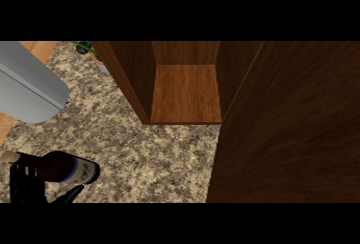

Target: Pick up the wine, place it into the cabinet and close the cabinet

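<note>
Black fingers of the left hand [28, 183] are open beside the wine [60, 167] at about eight o'clock in the head view, the thumb poking out below the bottle toward the counter. A wrap-around hold would make sense for a smooth round body: the bottle stands upright, seen from above, pale cork end pointing to nine o'clock and the light label band facing three o'clock, so I judge it has not yet been lifted and is still resting on the speckled counter [155, 152].

At twelve o'clock the cabinet [186, 90] stands with its wooden shelf bare and exposed, and its door [295, 133] swings out wide across the whole three o'clock side. The door is left open so the bottle has a clear path in; it must be pushed shut only after the wine is inside. A grey object stands in the ten o'clock corner; what it is, I cannot tell, and no right hand shows anywhere.

Bottle and shelf are well apart, so my guess is that grasping the bottle is the step in hand, with placing and closing not yet done.
</note>
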You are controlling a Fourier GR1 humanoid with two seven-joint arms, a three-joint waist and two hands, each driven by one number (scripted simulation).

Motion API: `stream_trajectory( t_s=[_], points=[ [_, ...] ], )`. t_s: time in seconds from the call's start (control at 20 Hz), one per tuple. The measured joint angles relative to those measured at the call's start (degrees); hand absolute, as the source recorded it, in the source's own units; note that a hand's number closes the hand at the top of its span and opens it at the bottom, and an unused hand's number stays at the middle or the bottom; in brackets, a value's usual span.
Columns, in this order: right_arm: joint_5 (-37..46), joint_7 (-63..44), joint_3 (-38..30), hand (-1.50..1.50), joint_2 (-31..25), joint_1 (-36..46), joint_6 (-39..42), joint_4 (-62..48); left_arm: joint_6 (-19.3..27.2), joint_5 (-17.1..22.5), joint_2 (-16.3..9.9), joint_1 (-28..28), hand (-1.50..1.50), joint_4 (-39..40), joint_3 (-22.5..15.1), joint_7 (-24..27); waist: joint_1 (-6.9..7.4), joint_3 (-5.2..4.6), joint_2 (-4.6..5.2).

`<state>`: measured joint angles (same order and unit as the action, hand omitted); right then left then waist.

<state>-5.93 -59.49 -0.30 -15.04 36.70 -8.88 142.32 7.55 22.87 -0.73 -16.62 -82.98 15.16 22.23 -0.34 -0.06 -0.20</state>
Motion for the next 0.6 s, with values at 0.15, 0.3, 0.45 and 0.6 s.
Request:
stream_trajectory(
  t_s=[0.15, 0.3, 0.45, 0.6],
  points=[
    [0.16, -0.38, 0.38, -1.5, -0.19, 1.29, -0.35, -0.31, -1.59, 1.67, 0.09, 1.21, -1.5, 4.7, 0.12, 3.4, 0.01, -0.01, -0.01],
    [0.31, -0.21, 1.0, -1.5, 0.15, 0.73, -0.7, -0.35, -3.3, 2.78, -0.53, 2.38, -1.5, 6.92, 0.59, 4.21, 0.06, 0.0, 0.01],
    [0.26, -0.03, 1.11, -1.5, 0.12, 0.0, -0.73, -0.16, -4.84, 2.67, -0.88, 3.61, -1.5, 10.22, 1.01, 6.25, 0.05, 0.02, 0.02],
    [0.1, 0.22, 0.12, -1.5, -0.15, -0.31, -0.61, -0.24, -5.32, 2.65, -1.73, 7.29, -1.5, 14.79, 1.9, 7.77, -0.02, 0.02, 0.06]
  ],
)
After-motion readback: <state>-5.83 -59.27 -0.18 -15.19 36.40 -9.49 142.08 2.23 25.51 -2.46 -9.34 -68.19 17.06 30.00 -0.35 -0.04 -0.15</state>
